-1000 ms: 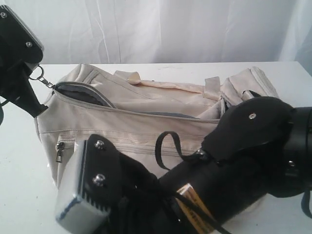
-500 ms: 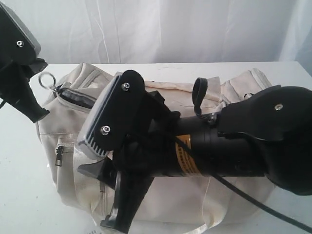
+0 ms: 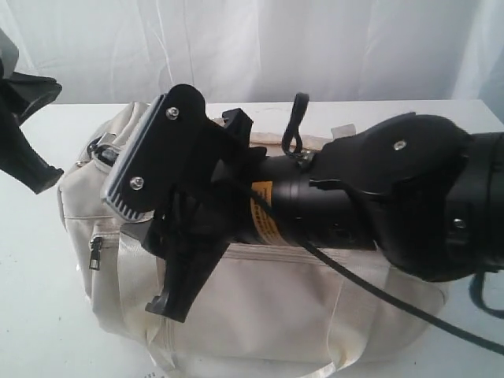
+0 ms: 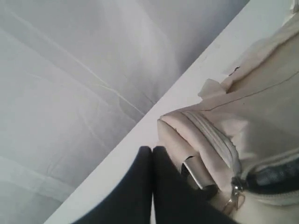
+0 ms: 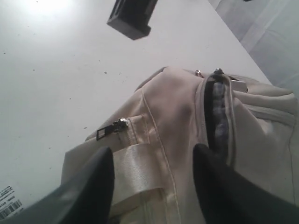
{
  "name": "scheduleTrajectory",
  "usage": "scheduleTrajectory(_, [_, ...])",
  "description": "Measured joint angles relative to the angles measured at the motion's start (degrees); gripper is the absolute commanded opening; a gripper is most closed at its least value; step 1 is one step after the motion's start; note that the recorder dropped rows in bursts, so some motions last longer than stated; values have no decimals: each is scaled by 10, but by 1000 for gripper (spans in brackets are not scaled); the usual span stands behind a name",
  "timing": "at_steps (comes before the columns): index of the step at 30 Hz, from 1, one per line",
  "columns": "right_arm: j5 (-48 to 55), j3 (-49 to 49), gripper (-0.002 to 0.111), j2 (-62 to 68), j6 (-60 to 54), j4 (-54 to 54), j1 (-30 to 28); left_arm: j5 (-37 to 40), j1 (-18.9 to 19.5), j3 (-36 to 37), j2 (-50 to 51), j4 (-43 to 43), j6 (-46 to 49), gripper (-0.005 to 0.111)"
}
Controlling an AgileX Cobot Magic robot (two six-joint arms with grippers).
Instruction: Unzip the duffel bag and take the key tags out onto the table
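Table (image 5: 46, 70), duffel bag (image 5: 177, 116) beneath right hand (image 5: 153, 154)

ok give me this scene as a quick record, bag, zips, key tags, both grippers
duffel bag: lying on the table
main opening: unzipped at one end, grey lining showing
side pocket zip: closed
key tags: not in view
left gripper: jaws shut, nothing in them, beside the bag's end
right gripper: jaws open, over the bag, holding nothing
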Motion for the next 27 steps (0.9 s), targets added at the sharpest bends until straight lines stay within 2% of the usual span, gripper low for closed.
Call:
scheduleTrajectory(2, [0, -18, 51, 22, 0, 0, 0, 35, 0, 1, 0, 0, -14, 0])
scheduleTrajectory(6, [-15, -28, 51, 77, 1, 0, 0, 196, 0, 33, 0, -20, -29, 0])
scheduleTrajectory(8, [-53, -28, 51, 91, 27, 0, 0, 240, 1, 50, 0, -50, -29, 0])
scheduleTrajectory(11, [-104, -24, 51, 97, 68, 1, 0, 177, 1, 73, 0, -111, -29, 0])
scheduleTrajectory(16, [-110, -9, 51, 93, 82, 1, 0, 75, 1, 91, 0, -120, -29, 2])
scheduleTrajectory(19, [-96, -4, 51, 71, 83, 1, 0, 54, 1, 104, 0, -120, -29, 18])
scheduleTrajectory(24, [-13, -3, 50, 3, 87, 0, 0, 38, 1, 123, 0, -121, -29, 58])
scheduleTrajectory(27, [60, -3, 50, -44, 115, 0, 0, 18, 1, 125, 0, -122, -29, 71])
